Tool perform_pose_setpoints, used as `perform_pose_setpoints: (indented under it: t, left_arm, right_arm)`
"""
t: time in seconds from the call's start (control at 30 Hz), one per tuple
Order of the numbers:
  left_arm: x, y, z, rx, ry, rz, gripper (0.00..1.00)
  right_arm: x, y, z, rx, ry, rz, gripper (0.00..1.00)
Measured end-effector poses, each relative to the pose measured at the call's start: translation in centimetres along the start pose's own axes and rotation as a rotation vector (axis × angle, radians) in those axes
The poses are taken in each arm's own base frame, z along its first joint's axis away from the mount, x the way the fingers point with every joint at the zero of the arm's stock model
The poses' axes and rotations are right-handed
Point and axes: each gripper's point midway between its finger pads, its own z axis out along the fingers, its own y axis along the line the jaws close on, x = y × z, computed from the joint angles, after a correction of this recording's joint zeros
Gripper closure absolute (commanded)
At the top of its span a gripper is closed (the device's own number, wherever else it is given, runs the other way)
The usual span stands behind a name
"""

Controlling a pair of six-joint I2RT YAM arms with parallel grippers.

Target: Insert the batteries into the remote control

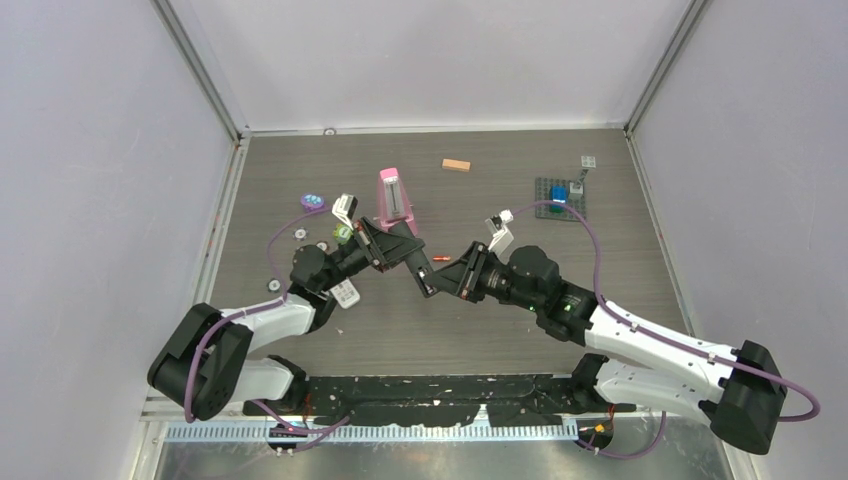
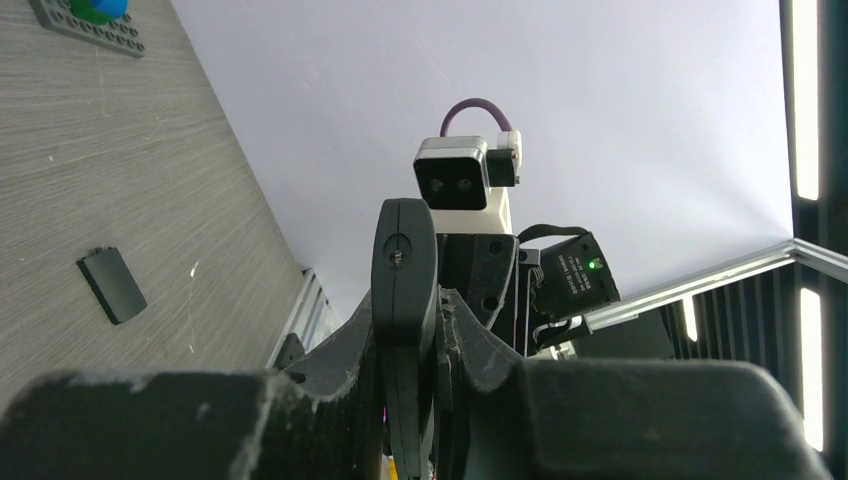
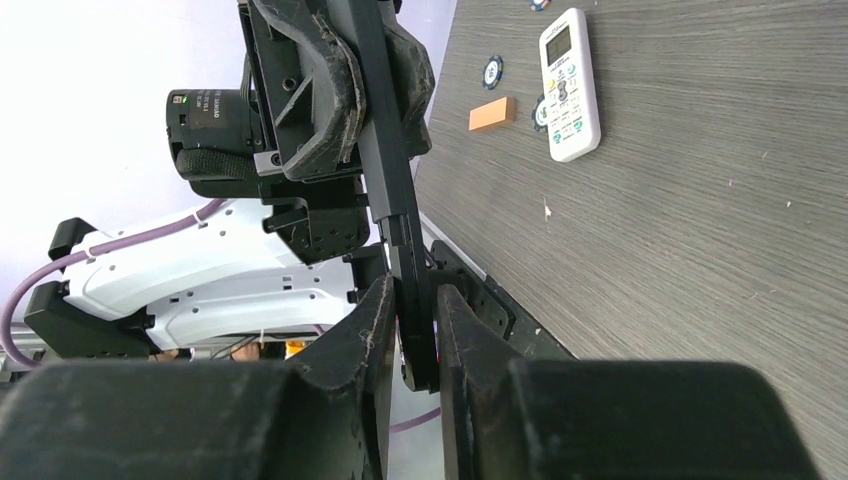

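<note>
A black remote (image 1: 412, 262) is held edge-up between both grippers above the table's middle. My left gripper (image 1: 392, 247) is shut on its upper part; in the left wrist view the remote (image 2: 403, 300) stands edge-on between the fingers. My right gripper (image 1: 437, 281) is shut on its lower end, and the right wrist view shows the remote (image 3: 398, 220) running up from between the pads. One small red battery (image 1: 441, 259) lies on the table just beside the remote. The other batteries are out of view. A black battery cover (image 2: 112, 284) lies flat on the table.
A pink metronome (image 1: 393, 196) lies behind the left gripper. A white remote (image 1: 345, 293) lies by the left arm and also shows in the right wrist view (image 3: 570, 85), next to an orange-tan block (image 3: 492, 113). Another tan block (image 1: 456, 165) and a grey brick plate (image 1: 558, 196) sit at the back.
</note>
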Motion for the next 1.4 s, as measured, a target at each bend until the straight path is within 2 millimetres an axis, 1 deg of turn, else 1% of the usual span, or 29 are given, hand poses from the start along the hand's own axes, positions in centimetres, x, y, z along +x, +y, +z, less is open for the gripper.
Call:
perform_pose_setpoints:
  t: [0.23,0.3,0.53,0.57,0.63,0.73,0.83,0.9,1.0,1.07,1.1,1.2,1.27,1.4]
  left_arm:
    - [-0.3,0.0,0.0,0.000,-0.012,0.005,1.00]
    - [-0.2,0.0,0.0,0.000,-0.012,0.011,1.00]
    - [-0.1,0.0,0.1,0.002,-0.008,0.030,1.00]
    - [-0.1,0.0,0.1,0.002,-0.008,0.030,1.00]
    - [-0.1,0.0,0.0,0.003,-0.008,0.031,1.00]
    - [-0.1,-0.2,0.0,0.005,-0.008,0.039,1.00]
    - [-0.1,-0.6,-0.2,0.007,-0.012,0.059,1.00]
    - [-0.2,-0.9,-0.6,0.002,-0.017,0.073,1.00]
    - [-0.3,-0.9,-1.7,-0.021,-0.034,0.089,1.00]
    - [-0.4,-0.5,-2.5,-0.045,-0.046,0.096,1.00]
    - [-0.4,-0.3,-3.0,-0.061,-0.052,0.095,1.00]
    - [-0.4,0.5,-4.1,-0.110,-0.067,0.093,1.00]
    - [-0.5,0.8,-5.0,-0.139,-0.079,0.092,1.00]
    - [-0.7,0.7,-6.4,-0.176,-0.107,0.109,1.00]
  right_arm:
    - [-0.1,-0.1,0.2,0.010,0.004,0.000,0.64]
    - [0.0,-0.3,0.3,0.019,0.007,0.002,0.55]
    - [0.1,-0.7,0.4,0.040,0.014,0.000,0.34]
    - [0.1,-0.7,0.4,0.041,0.013,0.002,0.29]
    - [0.0,-0.6,0.2,0.040,0.011,0.000,0.26]
    - [-0.2,-0.3,-0.3,0.033,0.000,-0.004,0.25]
    - [-1.0,0.1,-1.1,0.024,-0.028,-0.015,0.28]
    - [-1.8,0.1,-2.0,0.030,-0.059,-0.029,0.29]
    - [-3.7,-0.7,-3.1,0.059,-0.131,-0.055,0.29]
    - [-5.0,-1.7,-3.9,0.103,-0.181,-0.100,0.32]
    - [-5.6,-2.7,-4.1,0.148,-0.203,-0.131,0.32]
    - [-6.6,-5.8,-4.1,0.293,-0.205,-0.246,0.32]
    - [-7.1,-7.6,-3.5,0.396,-0.169,-0.348,0.33]
    - [-8.1,-10.6,-0.9,0.568,-0.048,-0.492,0.39]
